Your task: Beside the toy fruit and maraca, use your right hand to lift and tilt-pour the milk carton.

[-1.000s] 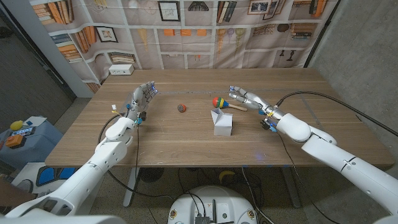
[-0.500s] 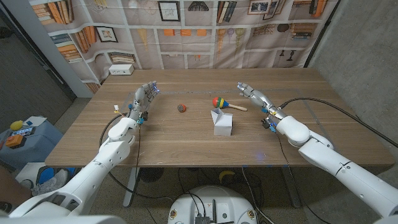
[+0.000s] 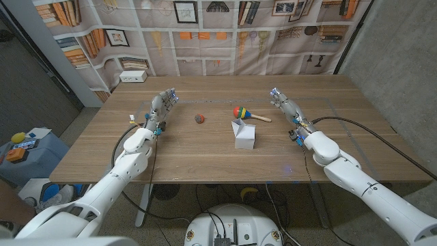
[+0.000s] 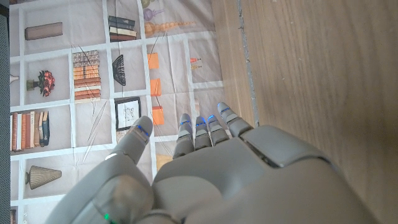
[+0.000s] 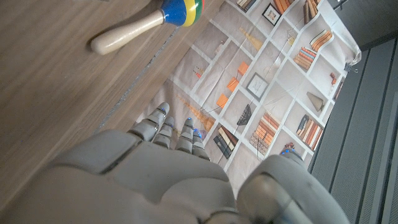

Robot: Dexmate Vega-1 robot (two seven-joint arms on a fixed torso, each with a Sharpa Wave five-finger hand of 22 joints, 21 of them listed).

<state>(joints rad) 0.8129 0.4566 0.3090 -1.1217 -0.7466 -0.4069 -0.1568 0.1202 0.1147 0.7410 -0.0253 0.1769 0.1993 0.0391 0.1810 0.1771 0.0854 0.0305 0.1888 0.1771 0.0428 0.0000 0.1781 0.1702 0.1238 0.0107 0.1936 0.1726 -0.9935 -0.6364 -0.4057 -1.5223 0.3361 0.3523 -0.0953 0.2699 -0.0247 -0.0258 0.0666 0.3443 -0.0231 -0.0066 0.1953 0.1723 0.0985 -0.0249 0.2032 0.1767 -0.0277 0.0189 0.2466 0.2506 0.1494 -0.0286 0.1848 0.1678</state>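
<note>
The milk carton is standing upright near the middle of the wooden table, its folded top peak rising toward the back wall. The right hand is hovering with fingers spread and nothing in its grasp, and from it the carton is lying at about eight o'clock in the head view, well apart. The left hand is likewise empty with fingers extended, and it is sitting farther off, so the right hand is the nearer of the two (as the task requires).

The maraca is lying just behind the carton, at roughly twelve o'clock from it, its pale handle pointing toward three o'clock, that is, toward the right hand. It is occupying the ground between hand and carton, and I am judging it the one obstacle: a straight approach risks knocking the handle. A small round toy fruit is resting at about ten o'clock from the carton, clear of the right hand's path. A white box is sitting at the table's far left edge.
</note>
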